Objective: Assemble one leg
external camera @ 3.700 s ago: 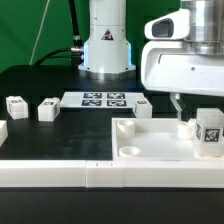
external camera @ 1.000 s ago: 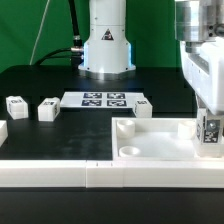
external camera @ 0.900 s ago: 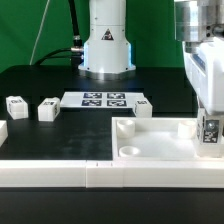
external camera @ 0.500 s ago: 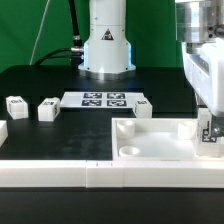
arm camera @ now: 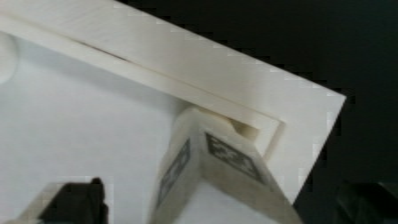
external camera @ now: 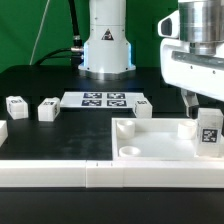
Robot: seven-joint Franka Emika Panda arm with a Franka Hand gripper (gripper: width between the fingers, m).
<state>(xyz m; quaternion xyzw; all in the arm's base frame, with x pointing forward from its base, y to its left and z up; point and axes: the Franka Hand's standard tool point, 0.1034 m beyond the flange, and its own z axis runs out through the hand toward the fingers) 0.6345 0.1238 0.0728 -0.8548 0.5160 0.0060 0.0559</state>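
Observation:
A white leg (external camera: 210,131) with a square tag stands upright in the corner socket of the large white tray-like piece (external camera: 150,143), at the exterior view's right. My gripper (external camera: 205,100) is around the leg's top, open. In the wrist view the leg (arm camera: 217,165) rises between my two dark fingertips (arm camera: 71,203), with a gap on each side, so the jaws do not touch it. Three more legs lie on the black table: two (external camera: 16,104) (external camera: 47,110) at the exterior view's left and one (external camera: 143,107) behind the tray.
The marker board (external camera: 103,99) lies in front of the robot base (external camera: 105,45). Long white bars (external camera: 60,175) run along the front edge. Another white part (external camera: 2,130) shows at the left edge.
My gripper was down around the leg one second ago. It has since turned but is still around the leg, which stays upright in the corner socket.

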